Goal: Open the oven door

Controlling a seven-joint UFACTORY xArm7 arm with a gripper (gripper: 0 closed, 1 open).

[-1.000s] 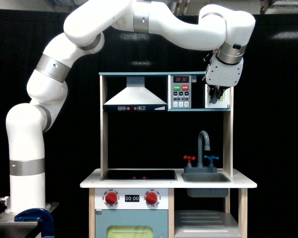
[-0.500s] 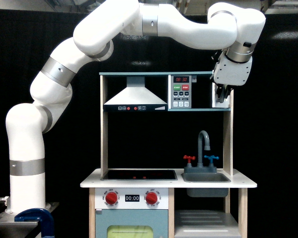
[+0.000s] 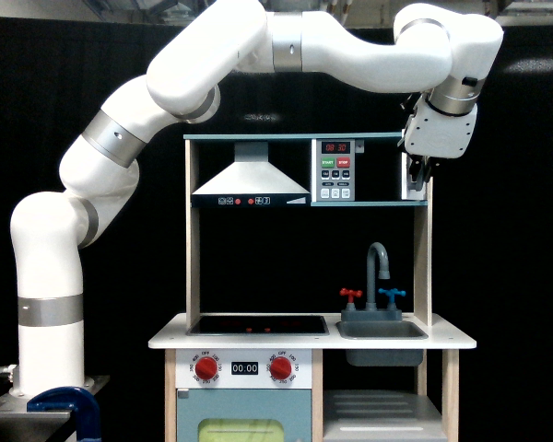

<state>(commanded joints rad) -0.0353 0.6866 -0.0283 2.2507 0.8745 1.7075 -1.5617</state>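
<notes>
The oven door (image 3: 405,187) is the small white-framed door at the top right of the toy kitchen, beside the red/green button panel (image 3: 336,171). It stands swung outward, showing only as a thin white edge, and the dark cavity behind it is exposed. My gripper (image 3: 417,180) hangs from above at the door's free edge. Its dark fingers (image 3: 425,172) are closed on the door's handle. The handle itself is hidden behind them.
A wooden side post (image 3: 424,258) runs down just below the gripper. The shelf top (image 3: 286,136) lies to the exterior view's left of my wrist. Lower down are the faucet (image 3: 378,267) over the sink (image 3: 382,330), the hob (image 3: 256,324) and the light-blue lower door (image 3: 244,419).
My gripper has moved toward the exterior view's right and slightly up. The oven door swung with it from nearly facing the camera to edge-on, opening the dark cavity.
</notes>
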